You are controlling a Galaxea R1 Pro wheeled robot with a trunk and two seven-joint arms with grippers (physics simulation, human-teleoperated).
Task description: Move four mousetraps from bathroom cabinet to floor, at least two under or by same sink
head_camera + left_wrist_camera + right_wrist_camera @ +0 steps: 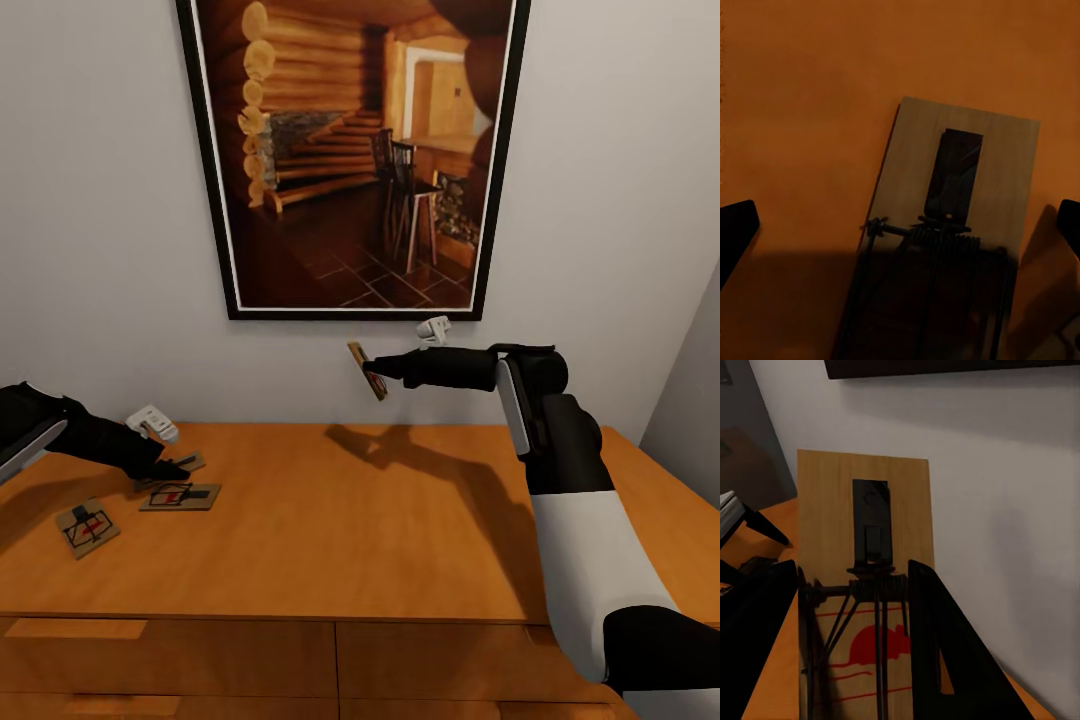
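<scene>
The orange-brown cabinet (330, 520) fills the lower head view. Three mousetraps lie on its left part: one (87, 527) near the front, one (181, 496) beside it, and one (182, 464) just behind that. My left gripper (178, 466) hovers low over this rear trap, open. In the left wrist view the trap (960, 187) lies between the spread fingertips (735, 232), which stay clear of it. My right gripper (380, 376) is shut on another mousetrap (360, 362), held in the air near the wall. In the right wrist view this mousetrap (862, 532) stands upright between the dark fingers (945, 652).
A large framed picture (350, 150) of a log interior hangs on the pale wall behind the cabinet. Drawer fronts (240, 660) show along the cabinet's front edge. A grey wall panel (695, 370) stands at the right.
</scene>
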